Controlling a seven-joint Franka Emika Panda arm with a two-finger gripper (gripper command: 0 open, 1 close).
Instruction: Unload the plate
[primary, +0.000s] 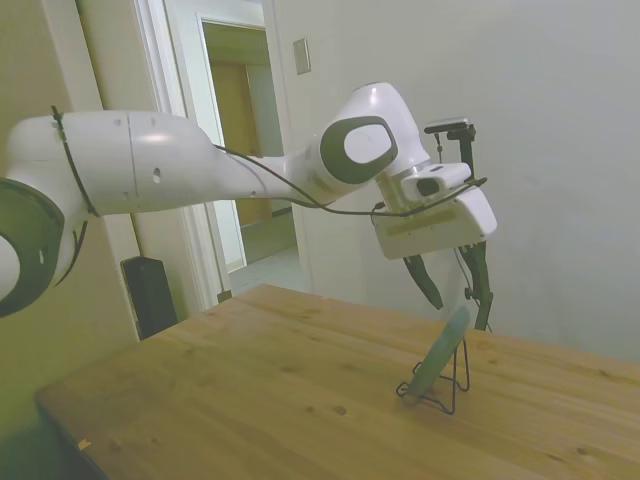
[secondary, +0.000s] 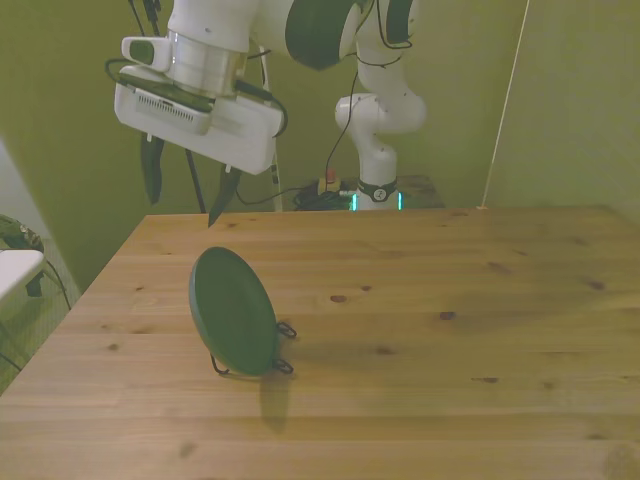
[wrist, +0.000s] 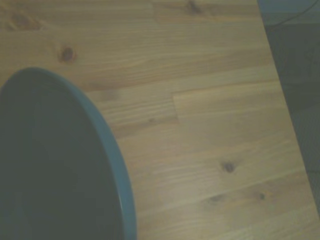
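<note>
The dull grey-green plate (primary: 444, 349) (secondary: 232, 310) stands on edge, leaning in a thin black wire stand (primary: 447, 388) (secondary: 283, 364) on the wooden table (primary: 250, 390) (secondary: 450, 340). My gripper (primary: 458, 298) (secondary: 183, 208) hangs open and tilted just above the plate's top rim, not touching it, with nothing between its fingers. In the front view it sits slightly toward the front view's left of the plate. The wrist view shows the plate's (wrist: 50, 165) curved rim close by over the table boards.
The table's side edge runs close to the plate, with the floor (wrist: 295, 75) past it in the wrist view. A dark box (primary: 150, 295) stands on the floor by a doorway beyond the table's far corner.
</note>
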